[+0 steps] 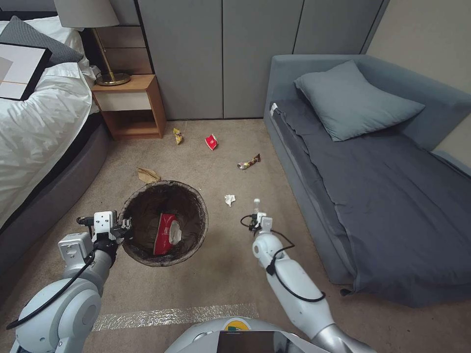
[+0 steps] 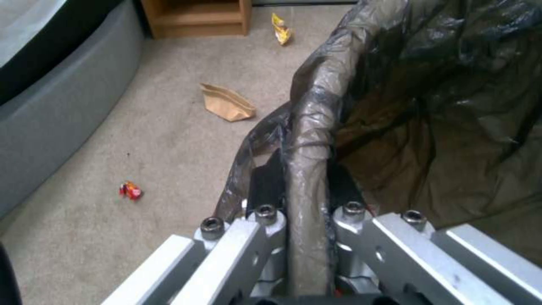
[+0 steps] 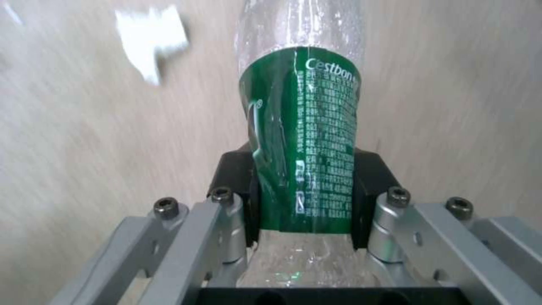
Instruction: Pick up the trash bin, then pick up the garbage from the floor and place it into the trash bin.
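Nearest the camera, the left claw (image 2: 305,212) is clenched on the bag-lined rim of the trash bin (image 1: 147,196), which extends to that claw's right. Inside the bin lies a red-and-white wrapper (image 1: 166,234). Right claw (image 3: 305,203) grips a clear bottle (image 3: 302,140) with a green label, its neck pointing ahead. White tissue (image 1: 229,199) lies just left of it; brown paper (image 2: 226,103) sits beyond the left claw on the carpet.

Glossy wrinkled plastic bin liner (image 2: 395,106), clear shiny plastic bottle (image 3: 302,127), matt rough carpet (image 1: 230,274).
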Robot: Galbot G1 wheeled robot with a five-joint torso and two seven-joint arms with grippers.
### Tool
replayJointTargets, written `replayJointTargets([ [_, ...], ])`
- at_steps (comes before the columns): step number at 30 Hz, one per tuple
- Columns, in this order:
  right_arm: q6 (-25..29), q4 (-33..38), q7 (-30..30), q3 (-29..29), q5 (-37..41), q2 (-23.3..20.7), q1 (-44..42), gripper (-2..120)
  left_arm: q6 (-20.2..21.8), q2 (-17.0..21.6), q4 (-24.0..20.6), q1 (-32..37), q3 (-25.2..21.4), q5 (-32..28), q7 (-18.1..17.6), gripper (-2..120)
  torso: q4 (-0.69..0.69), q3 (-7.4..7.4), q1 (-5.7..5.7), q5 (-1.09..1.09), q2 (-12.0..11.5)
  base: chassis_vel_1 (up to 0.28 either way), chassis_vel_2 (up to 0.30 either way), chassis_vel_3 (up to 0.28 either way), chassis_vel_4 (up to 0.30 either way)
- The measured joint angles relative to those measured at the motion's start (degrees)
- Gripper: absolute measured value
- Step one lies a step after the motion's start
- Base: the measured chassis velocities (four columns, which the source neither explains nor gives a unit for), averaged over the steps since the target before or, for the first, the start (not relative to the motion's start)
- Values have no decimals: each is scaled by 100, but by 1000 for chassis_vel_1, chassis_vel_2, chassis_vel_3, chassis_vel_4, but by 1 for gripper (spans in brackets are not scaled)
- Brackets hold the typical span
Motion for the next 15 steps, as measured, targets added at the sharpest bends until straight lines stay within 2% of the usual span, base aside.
replayJointTargets([
  [1,-55,339,-68,-1,71,-174,-39,27,0,11,-4,5,-2,-4,0,4,1,0,0,1,0,0,0,0,0],
  [3,-55,339,-68,-1,71,-174,-39,27,0,11,-4,5,-2,-4,0,4,1,0,0,1,0,0,0,0,0],
  [4,-82,611,-158,2,104,-319,-74,27,0,21,-4,6,-3,-7,1,4,1,0,0,0,0,0,0,0,0],
  [5,-165,1383,-437,30,169,-685,-154,27,1,44,-5,4,-3,-11,0,4,0,0,0,1,0,0,0,0,0],
  [6,-233,1853,-585,57,292,-930,-183,27,2,54,-5,4,-1,-13,0,4,1,0,0,0,0,0,0,0,0],
  [7,-233,1853,-585,57,292,-930,-183,27,2,54,-5,4,-1,-13,0,4,1,0,0,0,0,0,0,0,0],
  [9,-323,2424,-793,87,524,-1307,-204,27,7,65,-5,4,14,-13,0,4,2,0,0,1,0,0,0,0,0],
  [11,-347,2538,-839,99,574,-1403,-206,27,8,67,-6,4,19,-13,0,4,1,0,0,1,0,0,0,0,0],
  [14,-451,3212,-1169,157,858,-2024,-210,27,14,84,-5,3,41,-11,-1,4,0,0,0,0,0,0,0,0,0],
  [15,-451,3212,-1169,157,858,-2024,-210,27,14,84,-5,3,41,-11,-1,4,0,0,0,0,0,0,0,0,0],
])
